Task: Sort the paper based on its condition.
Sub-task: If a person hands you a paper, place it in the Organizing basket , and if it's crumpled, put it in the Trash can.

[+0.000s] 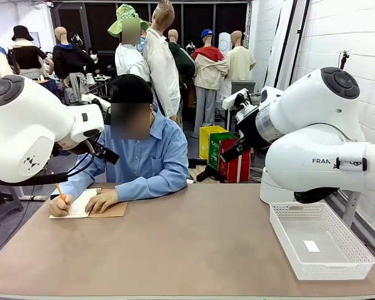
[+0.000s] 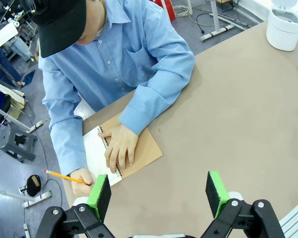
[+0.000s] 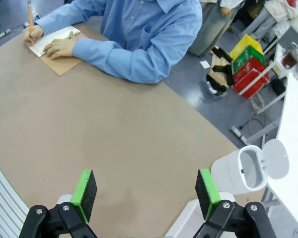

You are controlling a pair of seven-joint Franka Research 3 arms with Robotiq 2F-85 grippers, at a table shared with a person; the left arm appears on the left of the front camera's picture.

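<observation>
Right arm (image 1: 319, 147) reads "FRAN"; left pincer (image 2: 157, 184) spread wide; right pincer (image 3: 145, 184) spread wide.

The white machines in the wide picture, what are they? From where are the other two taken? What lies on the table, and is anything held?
They are two robot arms, the left arm and the right arm, filmed from between them. The other pictures come from cameras on their wrists, looking past the left gripper and the right gripper; both are open and empty. At the table a person writes in a notebook with a pencil. A basket stands on it, near the right arm.
</observation>
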